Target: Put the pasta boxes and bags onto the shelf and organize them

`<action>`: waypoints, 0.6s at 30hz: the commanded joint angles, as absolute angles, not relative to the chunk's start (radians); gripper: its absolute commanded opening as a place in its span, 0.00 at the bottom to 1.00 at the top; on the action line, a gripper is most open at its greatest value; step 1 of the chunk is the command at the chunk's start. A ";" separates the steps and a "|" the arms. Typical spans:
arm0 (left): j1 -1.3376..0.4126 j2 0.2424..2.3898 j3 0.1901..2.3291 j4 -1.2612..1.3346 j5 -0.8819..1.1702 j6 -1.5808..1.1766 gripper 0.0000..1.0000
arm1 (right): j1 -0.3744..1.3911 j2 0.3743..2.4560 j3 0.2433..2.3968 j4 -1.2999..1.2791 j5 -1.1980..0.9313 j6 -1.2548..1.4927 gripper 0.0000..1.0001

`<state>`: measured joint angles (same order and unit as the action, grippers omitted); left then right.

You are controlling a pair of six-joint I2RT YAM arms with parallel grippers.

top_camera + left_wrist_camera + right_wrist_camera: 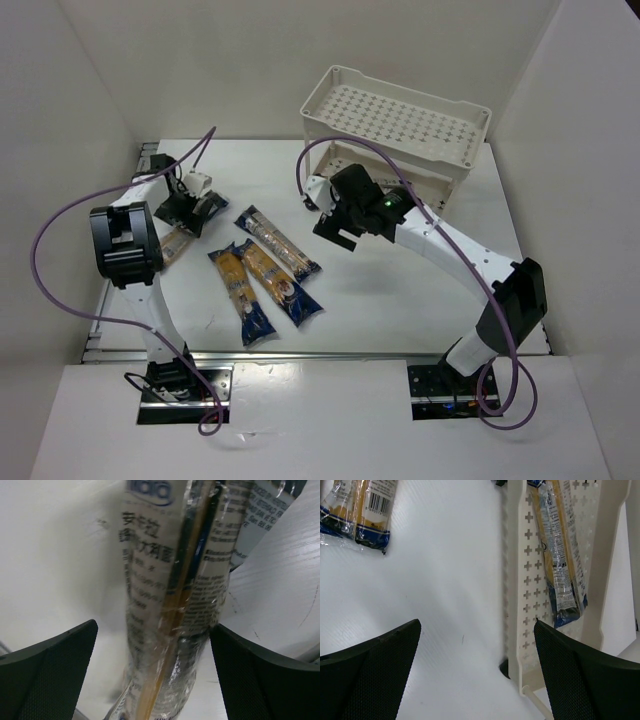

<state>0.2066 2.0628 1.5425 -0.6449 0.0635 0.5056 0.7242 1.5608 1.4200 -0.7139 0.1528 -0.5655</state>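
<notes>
Three spaghetti packets lie side by side mid-table: one (277,242), one (282,284) and one (240,292). A fourth packet (176,243) lies at the left under my left gripper (184,220). In the left wrist view this packet (170,580) runs between the open fingers of the left gripper (155,680), which straddle it without pinching. My right gripper (336,234) is open and empty above the table beside the cream shelf (400,120). In the right wrist view the right gripper (477,675) hovers by the shelf's lower tray rim (527,580), where a fifth packet (559,555) lies.
White walls enclose the table on the left, back and right. The shelf's top tray (395,112) holds nothing. A dark shelf wheel (505,668) sits near my right fingers. The end of one table packet shows at the upper left of the right wrist view.
</notes>
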 commanded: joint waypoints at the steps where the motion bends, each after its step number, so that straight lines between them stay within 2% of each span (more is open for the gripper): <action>1: 0.215 2.109 1.557 -0.670 0.141 0.545 0.99 | 0.736 1.555 1.483 -0.727 0.155 -0.572 0.99; 5: 0.215 2.073 1.505 -0.690 0.172 0.590 0.97 | 0.745 1.565 1.492 -0.709 0.179 -0.584 0.99; 6: 0.215 2.072 1.488 -0.672 0.125 0.591 0.95 | 0.746 1.565 1.493 -0.709 0.179 -0.584 0.99; 10: 0.215 2.178 1.505 -0.640 0.037 0.534 0.82 | 0.755 1.565 1.503 -0.709 0.179 -0.584 0.99; 11: 0.224 2.178 1.543 -0.653 0.055 0.525 0.75 | 0.755 1.565 1.512 -0.709 0.179 -0.584 0.99; 12: 0.224 2.192 1.554 -0.653 0.070 0.525 0.47 | 0.755 1.565 1.513 -0.709 0.179 -0.584 0.99; 13: 0.224 2.192 1.554 -0.653 0.071 0.508 0.28 | 0.755 1.565 1.513 -0.709 0.189 -0.584 0.99; 15: 0.224 2.181 1.540 -0.626 0.071 0.497 0.00 | 0.764 1.565 1.525 -0.709 0.198 -0.584 0.99; 17: 0.224 2.137 1.491 -0.617 0.071 0.509 0.00 | 0.764 1.554 1.535 -0.709 0.198 -0.575 0.99; 18: 0.224 2.111 1.470 -0.586 0.071 0.521 0.00 | 0.764 1.554 1.536 -0.709 0.198 -0.575 0.96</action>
<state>0.2127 2.0842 1.5547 -0.6407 0.1028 0.5007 0.7502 1.5623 1.4834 -0.7185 0.1810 -0.5743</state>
